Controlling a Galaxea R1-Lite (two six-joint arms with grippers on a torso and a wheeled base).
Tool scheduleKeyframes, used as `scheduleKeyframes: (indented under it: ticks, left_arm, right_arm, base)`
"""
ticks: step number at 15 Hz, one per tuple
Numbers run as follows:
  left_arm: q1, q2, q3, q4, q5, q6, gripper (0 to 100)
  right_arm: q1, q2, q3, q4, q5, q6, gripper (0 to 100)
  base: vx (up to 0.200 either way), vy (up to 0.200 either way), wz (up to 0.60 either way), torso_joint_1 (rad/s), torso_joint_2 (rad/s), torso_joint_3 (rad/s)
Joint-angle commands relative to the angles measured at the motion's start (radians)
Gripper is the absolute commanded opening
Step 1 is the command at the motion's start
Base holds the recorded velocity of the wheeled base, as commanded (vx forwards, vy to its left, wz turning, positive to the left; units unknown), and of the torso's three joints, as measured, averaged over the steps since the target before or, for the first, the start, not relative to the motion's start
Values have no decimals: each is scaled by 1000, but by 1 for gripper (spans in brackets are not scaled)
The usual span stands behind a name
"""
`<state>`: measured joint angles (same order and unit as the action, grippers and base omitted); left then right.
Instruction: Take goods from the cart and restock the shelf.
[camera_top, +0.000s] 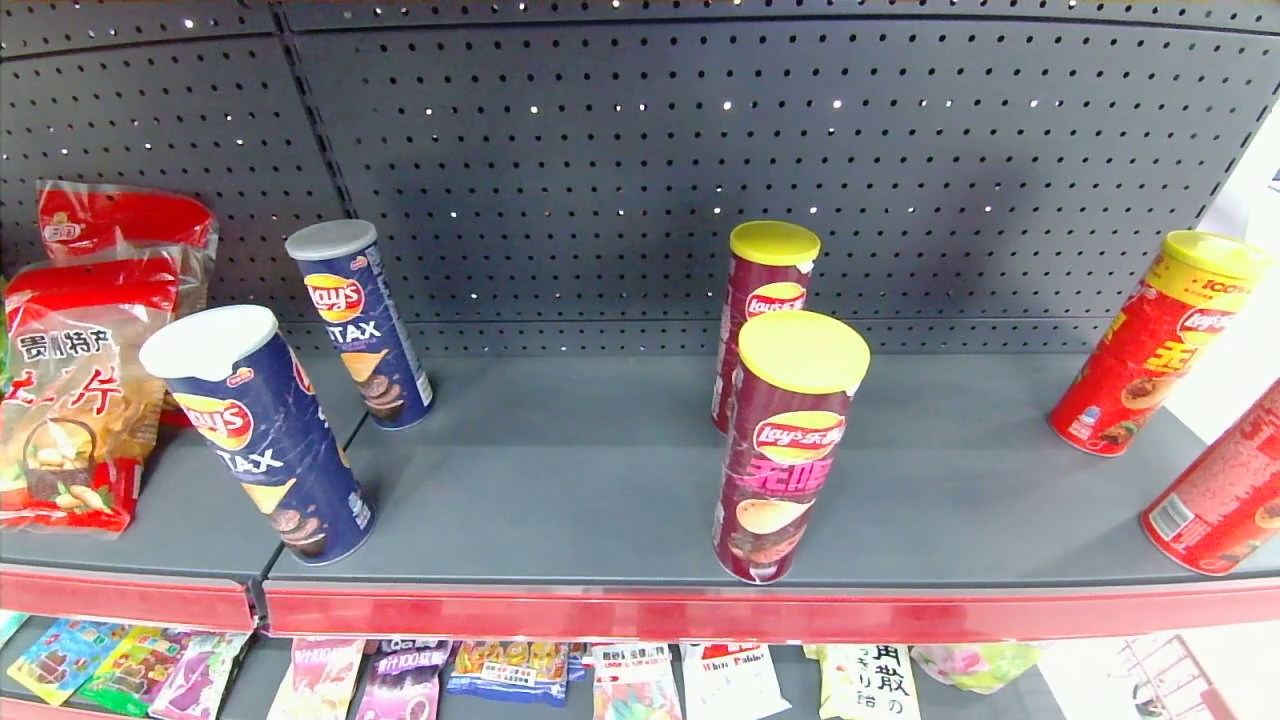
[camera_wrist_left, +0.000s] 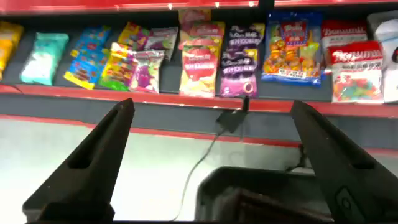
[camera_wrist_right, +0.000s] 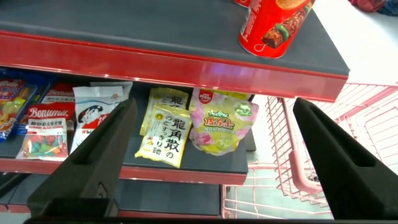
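Left gripper (camera_wrist_left: 212, 104) and right gripper (camera_wrist_right: 214, 104) gape wide and empty, so I'd lower the right one squarely into the pink cart (camera_wrist_right: 295, 179).

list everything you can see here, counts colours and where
blue chip cans: 2, dark blue with pale lids, left part of shelf
maroon chip cans: 2, yellow lids, middle, one behind the other
red chip cans: 2, right end, front one cut off by the picture edge
snack bags: 2, red, far left
shelf: 1, dark grey, red front edge
small packets: many, mixed colours, lower shelf
cart: 1, pink wire, right of the shelves
left gripper: black, fingers open, facing lower shelves
right gripper: black, fingers open, near cart
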<state>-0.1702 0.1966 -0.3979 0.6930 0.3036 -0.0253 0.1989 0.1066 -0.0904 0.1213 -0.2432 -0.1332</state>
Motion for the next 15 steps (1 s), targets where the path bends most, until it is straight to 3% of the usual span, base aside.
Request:
scheduleKeyframes:
  ticks: [1, 3, 5, 6, 8, 15]
  left_arm:
    - [26, -98, 192, -325, -118, -19, 100]
    - [14, -98, 323, -593, -147, -8, 100]
    - [11, -98, 323, -589, -143, -13, 100]
    - [11, -98, 324, -589, -116, -36, 100]
    - [11, -98, 326, -590, -78, -36, 100]
    - [11, -98, 324, -590, -81, -35, 100]
  right_arm:
    - [0, -2, 0, 0, 1, 0, 100]
    - [0, -4, 1, -2, -2, 1, 100]
    - [0, -4, 1, -2, -2, 9, 100]
    - [0, -4, 1, -2, -2, 21, 100]
    - [0, -4, 1, -2, -2, 29, 100]
    - [0, -4, 1, 0, -2, 26, 100]
  base:
    - [0, 0, 0, 0, 0, 0]
    - [0, 0, 0, 0, 0, 0]
    - [0, 0, 0, 0, 0, 0]
    - [0, 0, 0, 0, 0, 0]
    - [0, 0, 0, 0, 0, 0]
    - [0, 0, 0, 0, 0, 0]
